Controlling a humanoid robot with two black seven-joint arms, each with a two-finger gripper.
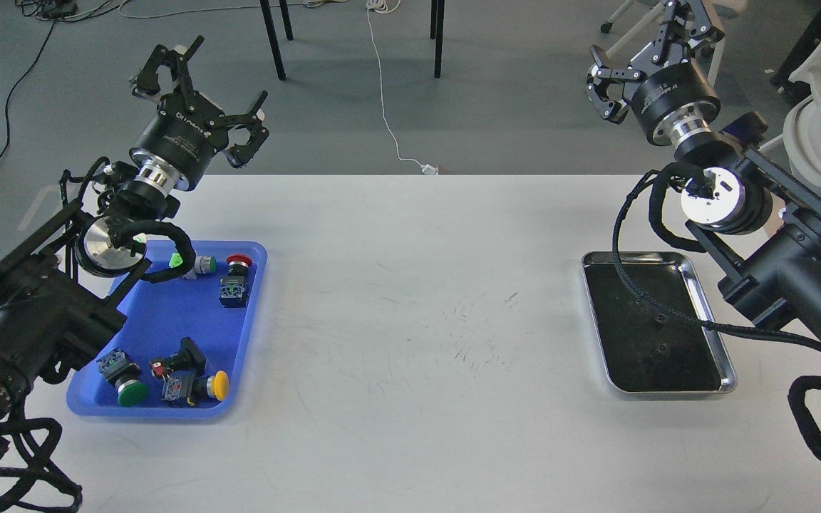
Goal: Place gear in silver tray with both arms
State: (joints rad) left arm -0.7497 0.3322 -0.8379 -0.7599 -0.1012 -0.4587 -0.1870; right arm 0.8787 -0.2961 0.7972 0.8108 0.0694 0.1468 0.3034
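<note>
The silver tray [710, 324] lies on the right side of the white table. Two small faint marks show on its dark bottom, one [658, 320] near the middle and one [661, 348] just in front of it. My left gripper [204, 96] is open and empty, held high beyond the table's far left edge. My right gripper [649, 50] is open and empty, held high beyond the far right edge, well behind the silver tray. The right arm's cable [631, 285] hangs over the tray's left part.
A blue plastic tray [147, 328] at the left holds several push-button switches, among them a red one [239, 261], a green one [132, 392] and a yellow one [219, 385]. My left forearm overhangs its far left corner. Chair legs and cables are on the floor beyond.
</note>
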